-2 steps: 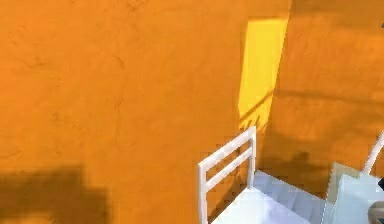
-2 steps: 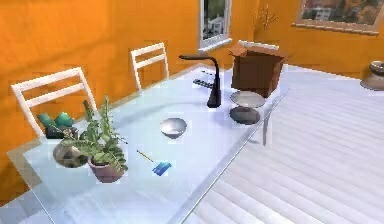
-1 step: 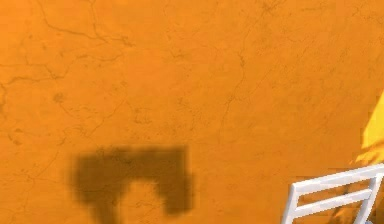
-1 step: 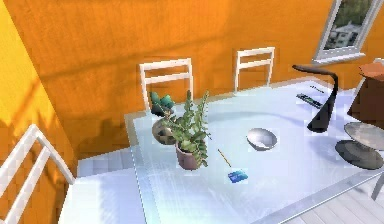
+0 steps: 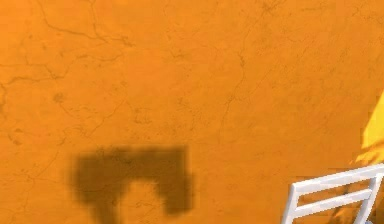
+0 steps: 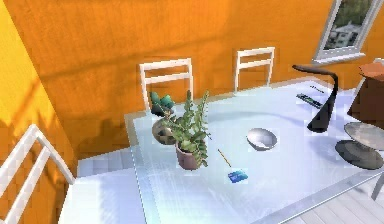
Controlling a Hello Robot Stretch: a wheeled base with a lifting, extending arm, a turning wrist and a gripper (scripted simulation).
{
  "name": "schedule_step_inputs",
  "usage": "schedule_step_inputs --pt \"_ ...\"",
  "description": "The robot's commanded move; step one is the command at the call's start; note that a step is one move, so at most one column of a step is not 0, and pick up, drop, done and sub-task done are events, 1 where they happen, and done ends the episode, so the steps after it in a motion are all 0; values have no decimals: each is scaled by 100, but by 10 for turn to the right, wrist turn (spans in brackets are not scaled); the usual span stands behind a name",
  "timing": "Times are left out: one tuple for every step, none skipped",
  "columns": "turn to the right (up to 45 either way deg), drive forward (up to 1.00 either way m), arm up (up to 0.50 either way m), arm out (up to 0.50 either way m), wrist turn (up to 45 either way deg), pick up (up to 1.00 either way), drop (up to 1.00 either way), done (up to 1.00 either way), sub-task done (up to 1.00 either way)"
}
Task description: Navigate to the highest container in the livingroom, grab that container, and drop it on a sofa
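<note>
Forward view is pretty much just orange wall, with the top of a white chair poking in at the lower right.

Arm side view is where the stuff is. A pale, glassy table runs across the middle and lower right. Near its left end sits a leafy potted plant, and just behind it, up and to the left, a round dark pot with teal leaves. A shallow grey bowl sits about mid-frame, well apart from the plants. Between them lie a thin pencil and a small blue card. A black bent-neck lamp stands at the right, with a dark plate at the right edge.

Two white chairs are tucked in along the far side, and a third is at the lower left. There's a window at the upper right.

Which one is the container we're after? Honestly can't tell; the bowl and the pots are the candidates. Can't tell the pincer's state either.
</note>
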Motion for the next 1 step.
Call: schedule_step_inputs --pt "0 0 32 0 0 0 0 0 0"
